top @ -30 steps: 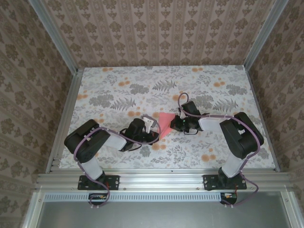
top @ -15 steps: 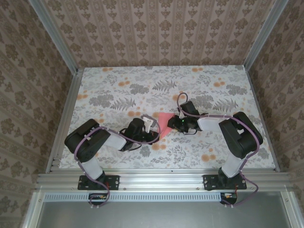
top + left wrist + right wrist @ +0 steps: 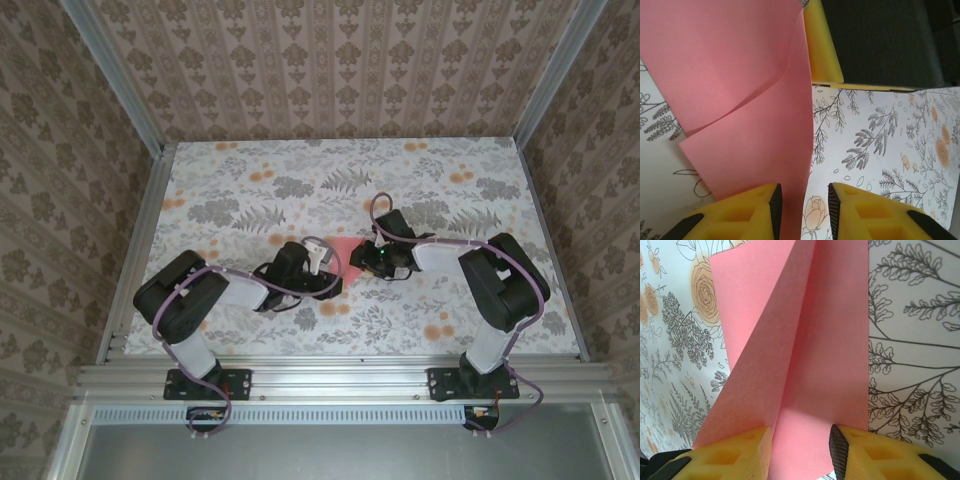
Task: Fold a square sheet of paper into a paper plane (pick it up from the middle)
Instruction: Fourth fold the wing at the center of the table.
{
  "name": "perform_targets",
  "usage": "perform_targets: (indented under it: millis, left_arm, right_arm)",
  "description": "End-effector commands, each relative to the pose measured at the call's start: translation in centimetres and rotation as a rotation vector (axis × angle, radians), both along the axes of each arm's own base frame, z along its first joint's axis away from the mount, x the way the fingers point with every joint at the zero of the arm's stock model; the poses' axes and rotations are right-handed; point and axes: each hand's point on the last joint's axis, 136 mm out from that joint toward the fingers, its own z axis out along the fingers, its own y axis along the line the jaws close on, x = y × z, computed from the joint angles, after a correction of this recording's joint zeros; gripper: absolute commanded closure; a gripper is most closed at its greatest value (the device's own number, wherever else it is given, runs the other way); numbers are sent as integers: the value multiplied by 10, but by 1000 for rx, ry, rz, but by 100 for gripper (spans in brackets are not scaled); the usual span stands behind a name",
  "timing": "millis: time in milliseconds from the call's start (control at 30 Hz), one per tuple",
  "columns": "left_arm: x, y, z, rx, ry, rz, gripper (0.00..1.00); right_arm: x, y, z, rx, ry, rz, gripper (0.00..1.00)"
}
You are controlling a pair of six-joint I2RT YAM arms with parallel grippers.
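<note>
The paper plane (image 3: 347,250) is a pink-red folded sheet lying on the flowered table (image 3: 250,200) between my two grippers. In the left wrist view the paper plane (image 3: 740,100) shows a curved fold, and one long edge runs down between the open jaws of my left gripper (image 3: 804,210), close beside the left pad. My right gripper (image 3: 802,455) stands open over the paper plane (image 3: 810,350), whose creased flaps spread away from it. From above, my left gripper (image 3: 326,272) and right gripper (image 3: 362,260) face each other across the paper.
My right gripper's yellow finger (image 3: 822,45) and black body (image 3: 880,40) stand just beyond the paper in the left wrist view. Aluminium rails (image 3: 140,230) and patterned walls (image 3: 330,60) bound the table. Orange flowers (image 3: 440,330) are printed on the tabletop.
Both grippers have opened and let go of the paper. My left gripper has shifted slightly right, toward the paper; the right has edged left.
</note>
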Motion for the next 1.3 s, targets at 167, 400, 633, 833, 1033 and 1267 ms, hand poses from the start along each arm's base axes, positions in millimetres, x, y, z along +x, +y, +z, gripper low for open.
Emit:
perform_targets:
  millis: [167,400,633,833,1033,1267]
  left_arm:
    - [20,-6,14,15,-28,33,65]
    - [27,-5,5,56,-5,76,68]
    - [28,-7,0,76,17,78,74]
    - [26,-11,-1,87,15,62,81]
    - [25,-15,-2,56,40,61,91]
    - [22,-16,-3,-20,91,58,94]
  right_arm:
    - [-29,-28,-44,-168,161,-48,57]
    - [-30,-27,-44,-154,171,-54,56]
    - [-28,-23,-40,-124,164,-71,56]
    - [-26,-19,-35,-75,152,-94,56]
    - [-27,-23,-33,-44,134,-131,58]
    - [-26,-23,-12,16,65,-130,59]
